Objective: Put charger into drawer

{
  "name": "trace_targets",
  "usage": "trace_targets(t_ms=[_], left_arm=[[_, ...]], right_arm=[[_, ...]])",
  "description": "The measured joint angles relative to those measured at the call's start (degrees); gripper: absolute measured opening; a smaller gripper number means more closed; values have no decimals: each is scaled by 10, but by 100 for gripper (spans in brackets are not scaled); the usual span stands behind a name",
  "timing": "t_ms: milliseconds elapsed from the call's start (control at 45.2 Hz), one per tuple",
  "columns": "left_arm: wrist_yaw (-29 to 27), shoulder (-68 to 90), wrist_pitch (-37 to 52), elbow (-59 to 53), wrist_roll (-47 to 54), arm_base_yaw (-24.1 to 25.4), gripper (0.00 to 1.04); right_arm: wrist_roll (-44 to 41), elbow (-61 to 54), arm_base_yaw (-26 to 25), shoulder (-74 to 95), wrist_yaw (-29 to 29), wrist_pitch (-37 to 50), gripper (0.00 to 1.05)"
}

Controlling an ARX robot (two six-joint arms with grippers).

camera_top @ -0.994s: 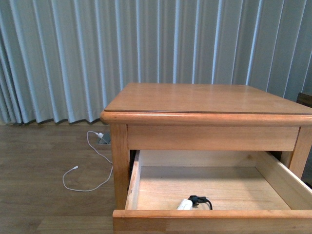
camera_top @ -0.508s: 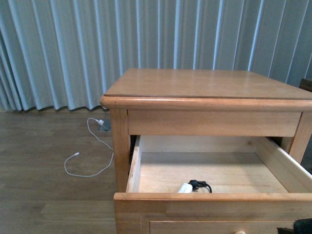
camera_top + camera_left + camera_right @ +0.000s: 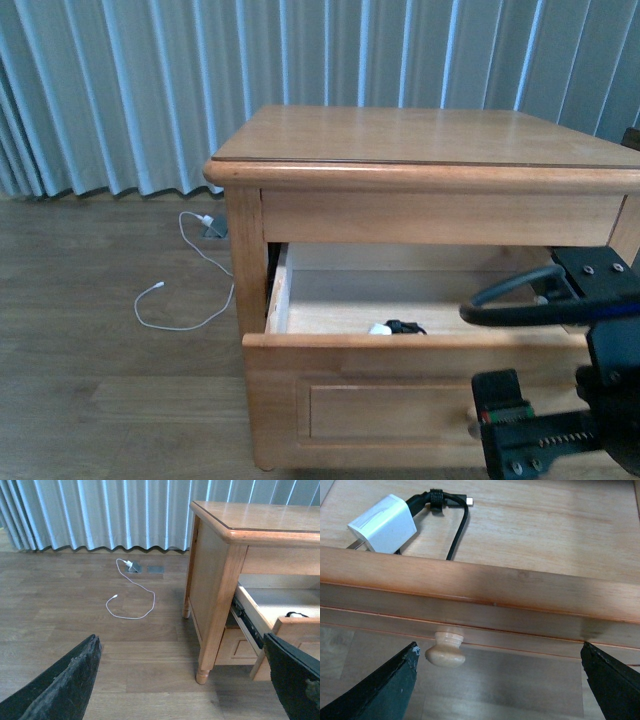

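Note:
The charger (image 3: 384,524), a white cube with a coiled black cable (image 3: 455,525), lies on the pale floor of the drawer (image 3: 520,587), close behind its front board. In the front view the charger (image 3: 381,328) just shows over the front of the pulled-out upper drawer (image 3: 400,400). My right gripper (image 3: 498,650) is open and empty outside the drawer front, with the round knob (image 3: 445,652) near one finger. My right arm (image 3: 610,370) stands before the drawer's right part. My left gripper (image 3: 181,639) is open and empty above the floor, left of the nightstand.
The nightstand's top (image 3: 430,135) overhangs the back of the drawer. A long thin white cable (image 3: 185,290) lies on the wooden floor to the left and runs to a floor socket (image 3: 134,566). Grey curtains hang behind. The lower drawer (image 3: 235,647) is shut.
The front view has dropped and backed away, so the drawer's front panel now shows. My right arm has come into view at the lower right. The charger stays in the drawer.

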Motion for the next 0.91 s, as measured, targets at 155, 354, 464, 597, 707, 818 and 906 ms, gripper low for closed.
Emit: trace_targets(t_ms=[155,354,464,597,707,818,906], left_arm=[[0,0,0,0,0,0,99],[0,0,0,0,0,0,99],[0,0,0,0,0,0,99],[0,0,0,0,0,0,99],[0,0,0,0,0,0,99],[0,0,0,0,0,0,99],[0,0,0,0,0,0,99]], right_arm=[[-15,76,-7,65,9,13,96],[-24,163,-12,130,20,9,96],[-28,230,-14,178,32,2,96],[-28,287,-14,217,43,-9,96],[-28,325,-14,243,46,-16,96],[-28,356,-15,266,52,-24,96],[-27,373,-13,280,66,-28,96]])
